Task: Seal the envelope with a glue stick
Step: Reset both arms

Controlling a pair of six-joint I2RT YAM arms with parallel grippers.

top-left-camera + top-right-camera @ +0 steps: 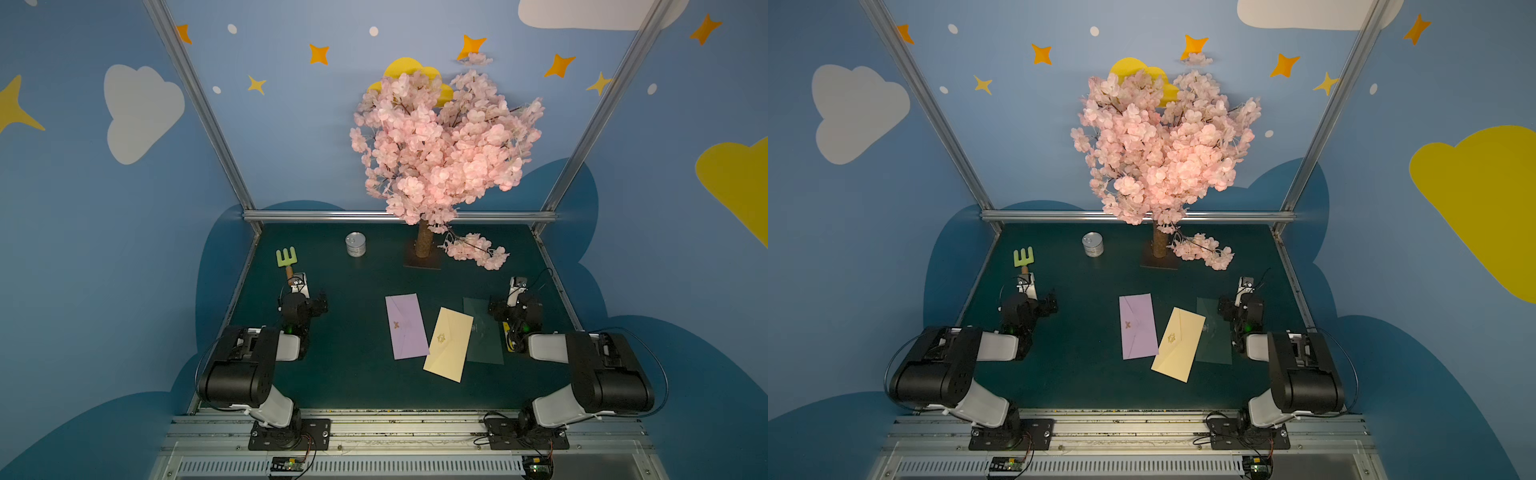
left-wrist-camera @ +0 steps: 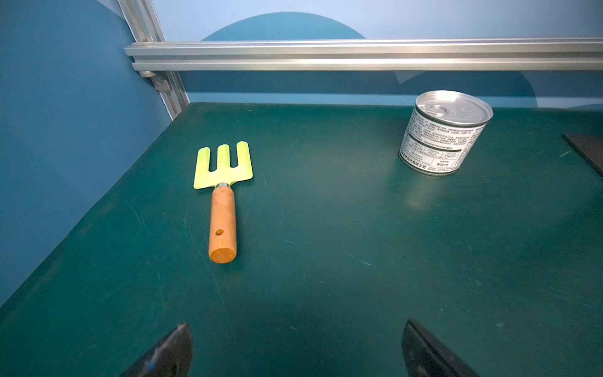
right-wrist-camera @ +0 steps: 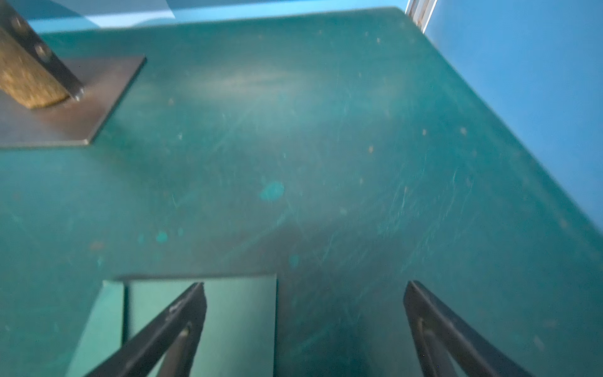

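I see left end effector and right end effector wide, empty. The glue stick beside the green envelope seems light and slick, so I'd grip mid-barrel.

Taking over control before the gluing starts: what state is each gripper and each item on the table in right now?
left gripper: open, empty.
right gripper: open, empty.
glue stick: lying down, mostly hidden; cap cannot be told.
purple envelope: flat, flap folded down.
yellow envelope: flat, flap folded down, overlapping the green envelope's edge.
green envelope: flat; flap cannot be told.
can: upright, lid unopened.
garden fork: lying flat.
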